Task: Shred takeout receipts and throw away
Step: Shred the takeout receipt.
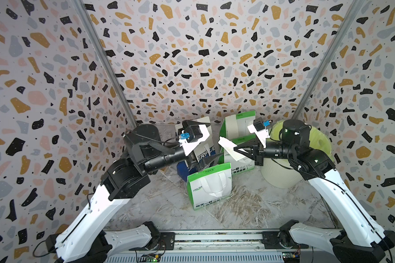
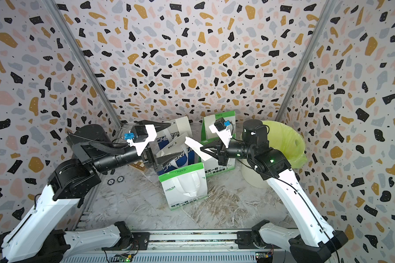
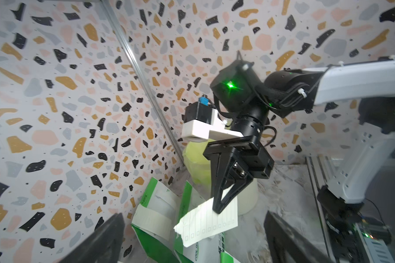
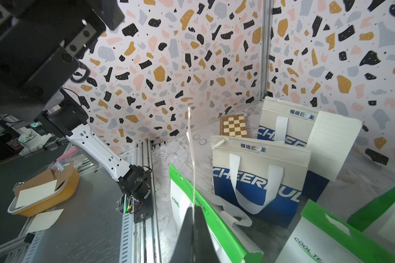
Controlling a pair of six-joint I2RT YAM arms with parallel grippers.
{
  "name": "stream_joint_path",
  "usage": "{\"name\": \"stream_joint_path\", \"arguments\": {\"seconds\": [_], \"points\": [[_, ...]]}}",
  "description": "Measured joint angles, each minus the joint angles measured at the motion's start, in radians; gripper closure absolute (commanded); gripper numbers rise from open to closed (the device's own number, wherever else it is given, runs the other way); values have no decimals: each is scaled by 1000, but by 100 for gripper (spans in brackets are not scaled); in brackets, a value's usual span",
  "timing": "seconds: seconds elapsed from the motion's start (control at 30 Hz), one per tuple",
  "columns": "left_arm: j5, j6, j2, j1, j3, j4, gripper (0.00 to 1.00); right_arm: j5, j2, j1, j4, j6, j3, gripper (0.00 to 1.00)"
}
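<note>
Terrazzo walls box in the marble bench. Right hand grips a receipt that juts past its tips toward the left hand, whose jaws stand wide, just short of it. Likely faults: receipt sliding from the thin grip, or snagging those jaws; bin sits behind the right hand, bags crowd below, open room lies above.

The receipt shows only its thin edge in the right wrist view. The right arm half hides the bin. The left fingers look blurred and cropped.
</note>
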Motion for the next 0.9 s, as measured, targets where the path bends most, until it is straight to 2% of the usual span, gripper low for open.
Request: {"name": "stream_joint_path", "arguments": {"seconds": [0.17,0.37,0.63,0.7,0.9], "points": [[63,118,121,3,73,-215,17,-1,27,32,-81,-46,34,100],[89,150,212,3,69,-286,21,0,47,72,-138,-83,64,100],[98,116,194,5,27,-218,54,13,50,89,-175,-105,64,100],[102,112,192,7,18,-214,58,21,50,89,-180,-107,64,100],[126,105,190,8,13,-214,81,37,50,89,-188,-109,65,100]]}}
